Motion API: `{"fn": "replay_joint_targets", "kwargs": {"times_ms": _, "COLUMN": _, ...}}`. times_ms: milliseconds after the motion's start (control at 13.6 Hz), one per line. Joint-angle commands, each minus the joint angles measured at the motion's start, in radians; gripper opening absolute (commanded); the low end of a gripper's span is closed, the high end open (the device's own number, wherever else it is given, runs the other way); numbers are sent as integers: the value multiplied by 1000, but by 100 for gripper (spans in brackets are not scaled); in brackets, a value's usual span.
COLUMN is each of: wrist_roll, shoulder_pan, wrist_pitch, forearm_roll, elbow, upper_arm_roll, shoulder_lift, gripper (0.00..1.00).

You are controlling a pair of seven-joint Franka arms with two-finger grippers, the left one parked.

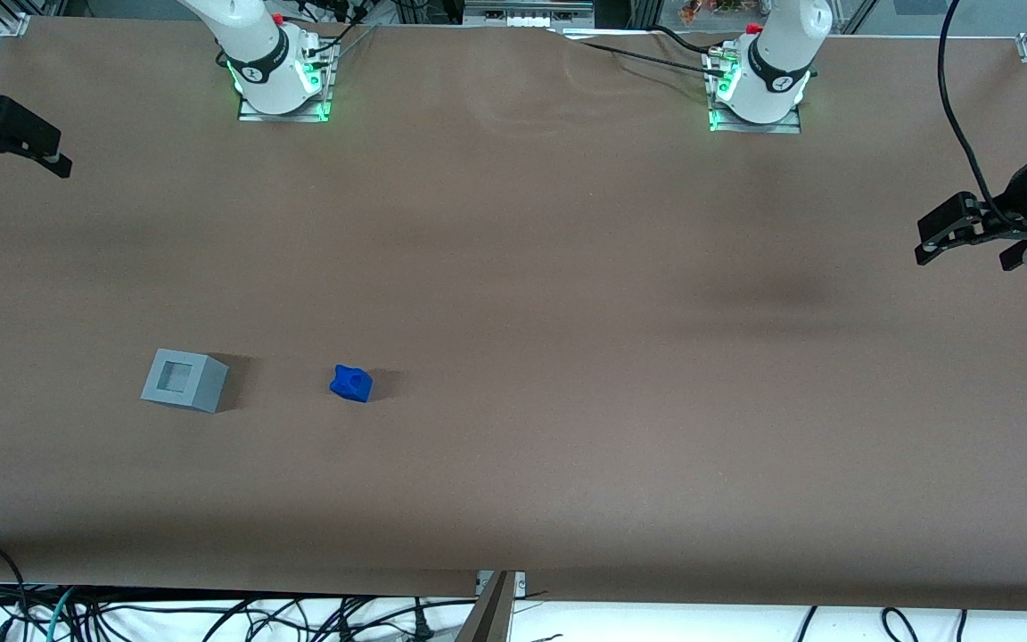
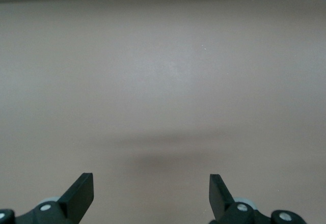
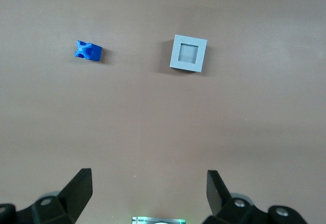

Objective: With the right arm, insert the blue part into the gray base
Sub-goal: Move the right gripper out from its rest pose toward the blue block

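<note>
Gripper (image 3: 147, 193) spread wide, high above table — blue part (image 1: 351, 383) near gray base (image 1: 184, 380).

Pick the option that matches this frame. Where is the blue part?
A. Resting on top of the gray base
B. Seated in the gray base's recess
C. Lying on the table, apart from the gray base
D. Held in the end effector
C: the blue part lies on the brown table, with a clear gap to the gray base, while the right arm's open end effector hangs above both, holding nothing.

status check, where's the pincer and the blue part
Right pincer open, empty, high above table. Blue part loose on table beside gray base, apart, not inserted. Nothing between them.
</note>
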Motion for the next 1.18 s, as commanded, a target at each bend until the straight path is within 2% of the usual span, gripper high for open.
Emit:
{"fn": "replay_joint_targets", "kwargs": {"times_ms": 0, "wrist_roll": -39, "shoulder_pan": -71, "wrist_pitch": -2, "forearm_roll": -17, "elbow": -67, "upper_arm_roll": 55, "shoulder_lift": -45, "gripper": 99}}
{"fn": "replay_joint_targets", "kwargs": {"times_ms": 73, "wrist_roll": -52, "shoulder_pan": -97, "wrist_pitch": 4, "forearm_roll": -20, "elbow": -70, "upper_arm_roll": 65, "shoulder_lift": -53, "gripper": 99}}
{"fn": "replay_joint_targets", "kwargs": {"times_ms": 367, "wrist_roll": -51, "shoulder_pan": -96, "wrist_pitch": 22, "forearm_roll": -21, "elbow": -70, "upper_arm_roll": 75, "shoulder_lift": -48, "gripper": 99}}
{"fn": "replay_joint_targets", "kwargs": {"times_ms": 588, "wrist_roll": -42, "shoulder_pan": -50, "wrist_pitch": 13, "forearm_roll": -21, "elbow": -67, "upper_arm_roll": 74, "shoulder_lift": -47, "gripper": 99}}
{"fn": "replay_joint_targets", "kwargs": {"times_ms": 1102, "wrist_roll": -40, "shoulder_pan": -27, "wrist_pitch": 11, "forearm_roll": -12, "elbow": -90, "upper_arm_roll": 77, "shoulder_lift": -44, "gripper": 99}}
